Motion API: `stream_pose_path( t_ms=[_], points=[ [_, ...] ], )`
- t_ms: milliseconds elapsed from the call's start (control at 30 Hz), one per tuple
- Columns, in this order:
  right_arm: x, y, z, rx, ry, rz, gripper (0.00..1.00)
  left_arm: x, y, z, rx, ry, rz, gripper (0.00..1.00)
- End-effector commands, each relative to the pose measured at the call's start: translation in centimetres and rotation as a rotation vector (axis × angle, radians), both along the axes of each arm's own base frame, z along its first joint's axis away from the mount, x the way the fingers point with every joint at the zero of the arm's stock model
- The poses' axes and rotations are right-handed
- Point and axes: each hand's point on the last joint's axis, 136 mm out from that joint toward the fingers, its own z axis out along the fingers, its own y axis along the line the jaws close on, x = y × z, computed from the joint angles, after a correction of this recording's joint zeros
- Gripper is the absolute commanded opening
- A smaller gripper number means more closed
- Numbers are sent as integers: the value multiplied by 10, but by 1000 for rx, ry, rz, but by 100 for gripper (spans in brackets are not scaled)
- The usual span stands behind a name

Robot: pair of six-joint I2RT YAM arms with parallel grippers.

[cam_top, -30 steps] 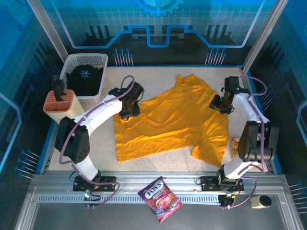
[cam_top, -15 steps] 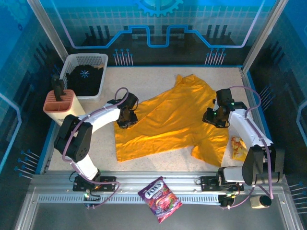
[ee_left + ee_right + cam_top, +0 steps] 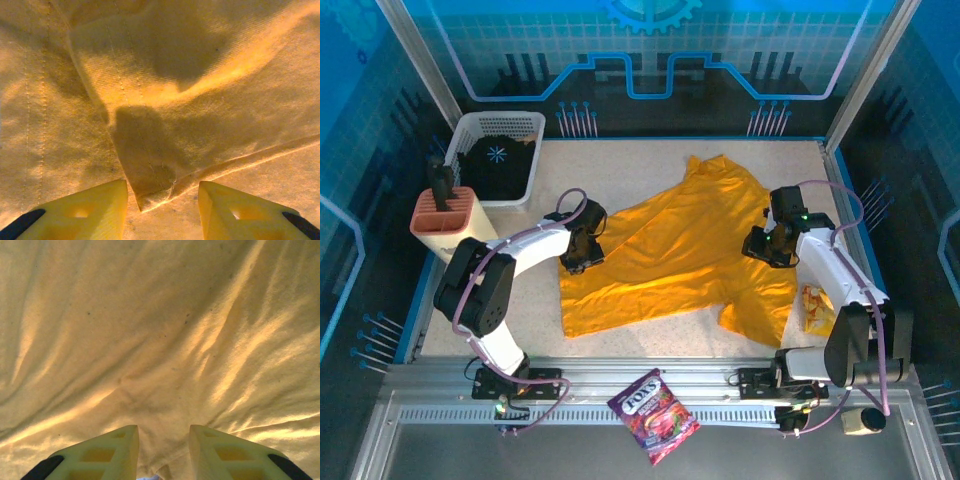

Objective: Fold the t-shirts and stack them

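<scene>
Golden-yellow thin t-shirt (image 3: 675, 255) | lies rumpled, centre frame | soft, light, limp: judged best pinched at hem corner | left gripper (image 3: 162, 202) parted astride that corner | right gripper (image 3: 162, 445) parted above cloth, empty

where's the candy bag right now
In the top view, the candy bag lies on the near metal ledge, about mid-width, in front of the yellow shirt.

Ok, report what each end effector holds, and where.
Nothing. The left end effector sits open astride a corner of the t-shirt; the right end effector is open over its cloth.
</scene>
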Motion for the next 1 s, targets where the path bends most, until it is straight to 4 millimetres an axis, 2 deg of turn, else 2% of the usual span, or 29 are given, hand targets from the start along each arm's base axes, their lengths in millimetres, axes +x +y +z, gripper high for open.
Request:
stream_pose_path(
  t_ms=[0,200,367,567,900,967],
  points=[
    [-6,3,-5,-3,21,16,34,-4,7,-11,19,32,29,42],
    [-6,1,-4,-13,19,18,34,-3,7,-18,25,44,32,36],
    [-5,1,-2,-14,16,18,34,1,6,-13,25,29,32,26],
    [-4,0,-1,-19,17,16,34,12,4,6,24,-14,22,11],
    [-7,1,-6,-17,24,19,34,22,6,41,37,-80,0,12],
    [-7,1,-6,-15,24,18,34,24,7,43,49,-88,-4,9]
  ],
)
